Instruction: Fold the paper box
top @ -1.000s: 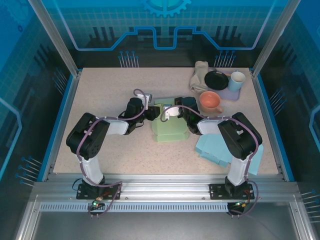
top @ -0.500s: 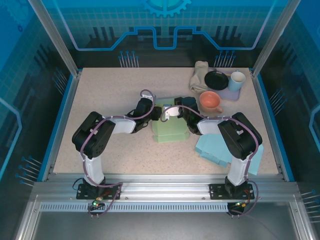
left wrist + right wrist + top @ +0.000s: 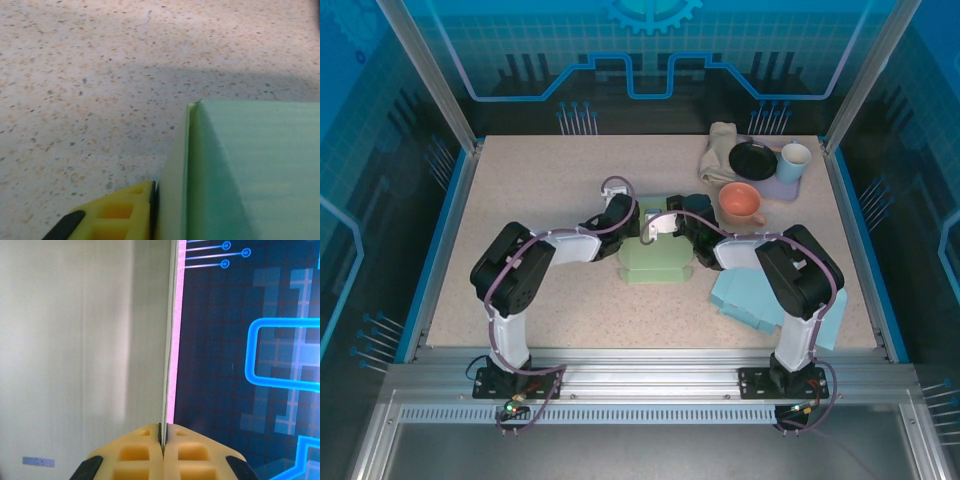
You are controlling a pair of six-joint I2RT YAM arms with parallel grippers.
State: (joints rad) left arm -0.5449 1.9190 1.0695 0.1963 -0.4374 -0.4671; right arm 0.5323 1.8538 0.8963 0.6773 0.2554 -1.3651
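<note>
Table [image 3: 540, 190]: a pale speckled top inside a blue-lit enclosure, with 2 robot arms reaching in from its near edge.

Paper box [image 3: 658, 262]: a light green, partly folded box that lay flat near the middle of the table, between the 2 arms. From the left wrist, a corner of it [image 3: 250, 170] stood up off the table.

Blue sheets [image 3: 745, 290]: a loose pile of pale blue flat pieces, near and right of the box, partly under the right arm.

Dishes: a pink cup [image 3: 740, 203], a black plate [image 3: 752, 160] and a light blue cup [image 3: 794, 160] sat grouped at the far right, beside a crumpled cloth [image 3: 720, 145].

Left pincer [image 3: 636, 228]: it was at the far left edge of the box. 1 yellow finger [image 3: 120, 210] pressed against the outer face of a box wall; the other finger was hidden, so I cannot tell whether it gripped.

Right pincer [image 3: 163, 437]: it was at the far edge of the box [image 3: 662, 226], just right of the left one. Its 2 yellow fingers were pressed together, clamped on the thin edge of an upright box panel [image 3: 75, 340].
</note>
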